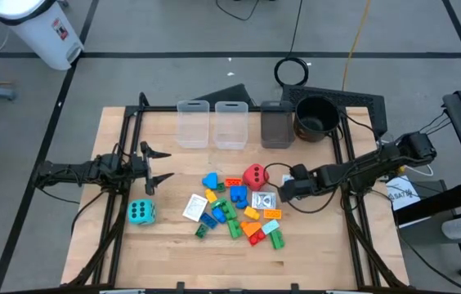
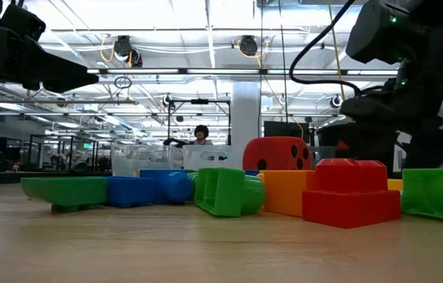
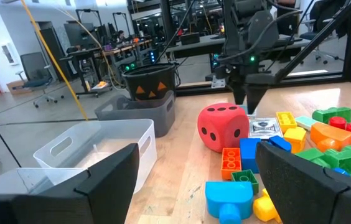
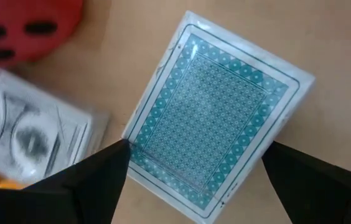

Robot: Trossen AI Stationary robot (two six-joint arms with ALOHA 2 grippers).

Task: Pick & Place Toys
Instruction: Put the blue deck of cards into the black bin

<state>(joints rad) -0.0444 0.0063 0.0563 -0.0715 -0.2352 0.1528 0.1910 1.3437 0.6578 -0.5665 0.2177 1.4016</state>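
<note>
The toys lie in a heap mid-table: coloured bricks, a red die, a white card and a silver-patterned card. A teal die sits apart on the left. My right gripper points down at the heap's right side. It holds a teal-patterned card, one finger on each side of the card. My left gripper waits open and level at the table's left, facing the heap.
Two clear bins and a grey one stand in a row at the far edge, with a round black pot on their right. Bare wood stretches along the near edge. A person shows far behind the table.
</note>
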